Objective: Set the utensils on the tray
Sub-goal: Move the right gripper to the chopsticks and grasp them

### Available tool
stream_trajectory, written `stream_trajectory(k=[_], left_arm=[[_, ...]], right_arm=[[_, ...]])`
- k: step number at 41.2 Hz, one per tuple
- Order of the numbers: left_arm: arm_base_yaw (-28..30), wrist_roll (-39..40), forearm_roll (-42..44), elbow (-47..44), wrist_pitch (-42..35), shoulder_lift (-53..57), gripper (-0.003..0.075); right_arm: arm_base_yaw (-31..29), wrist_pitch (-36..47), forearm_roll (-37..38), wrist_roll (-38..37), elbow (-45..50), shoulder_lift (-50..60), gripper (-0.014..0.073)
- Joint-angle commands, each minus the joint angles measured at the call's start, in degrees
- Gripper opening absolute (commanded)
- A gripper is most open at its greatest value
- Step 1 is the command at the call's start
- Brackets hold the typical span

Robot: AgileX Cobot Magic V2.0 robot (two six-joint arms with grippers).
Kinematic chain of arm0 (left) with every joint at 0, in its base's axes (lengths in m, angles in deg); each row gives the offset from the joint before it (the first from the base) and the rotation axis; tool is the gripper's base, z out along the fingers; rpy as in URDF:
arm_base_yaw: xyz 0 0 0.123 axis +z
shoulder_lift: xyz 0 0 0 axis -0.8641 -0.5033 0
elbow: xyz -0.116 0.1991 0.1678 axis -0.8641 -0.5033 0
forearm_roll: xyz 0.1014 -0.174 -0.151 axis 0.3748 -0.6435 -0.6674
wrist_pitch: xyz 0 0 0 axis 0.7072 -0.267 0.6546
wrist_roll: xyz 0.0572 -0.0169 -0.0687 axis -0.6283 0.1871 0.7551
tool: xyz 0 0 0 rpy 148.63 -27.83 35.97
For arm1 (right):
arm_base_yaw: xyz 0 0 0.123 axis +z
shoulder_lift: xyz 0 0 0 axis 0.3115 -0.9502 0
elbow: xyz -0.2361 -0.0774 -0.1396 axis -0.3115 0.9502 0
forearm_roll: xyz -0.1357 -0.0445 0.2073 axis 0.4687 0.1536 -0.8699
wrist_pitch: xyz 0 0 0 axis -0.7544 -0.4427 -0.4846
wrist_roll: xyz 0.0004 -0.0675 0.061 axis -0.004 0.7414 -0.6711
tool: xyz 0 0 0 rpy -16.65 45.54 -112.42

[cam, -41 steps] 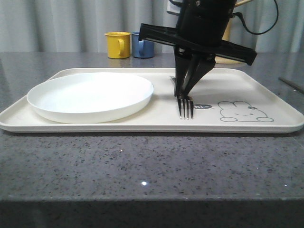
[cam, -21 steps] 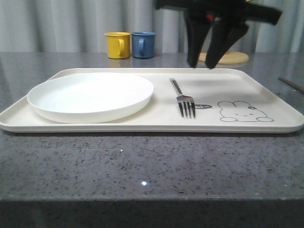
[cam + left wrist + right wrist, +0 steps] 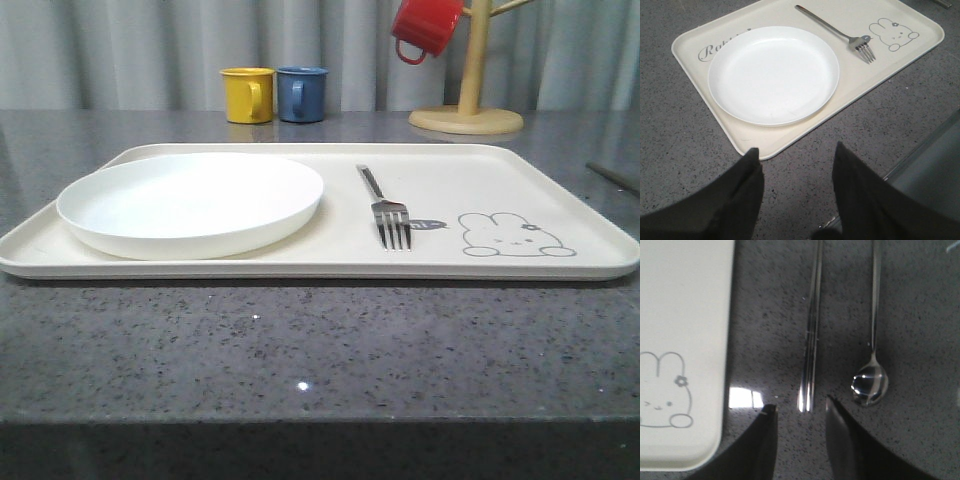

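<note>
Fork (image 3: 388, 207) lies on our tray (image 3: 560, 200) beside the plate (image 3: 190, 203). Chopsticks (image 3: 811, 330) and spoon (image 3: 871, 375) rest on the counter (image 3: 920, 315). Both our grippers' fingers (image 3: 735, 200) (image 3: 837, 437) are spread, empty.

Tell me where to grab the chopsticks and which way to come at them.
Grip the chopsticks partway along their shafts, coming straight down with the right tool, fingers straddling the pair across its width. They lie flat and side by side on the counter between the tray and spoon, so only a top-down pinch looks workable.
</note>
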Motion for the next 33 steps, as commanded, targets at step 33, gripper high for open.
stream_trajectory(k=[33], left_arm=[[-0.46,0.49,0.02,1.43,-4.04,-0.04,0.0313]], right_arm=[[-7.98,8.06,-8.40,9.87,2.99,-12.85,0.0277]])
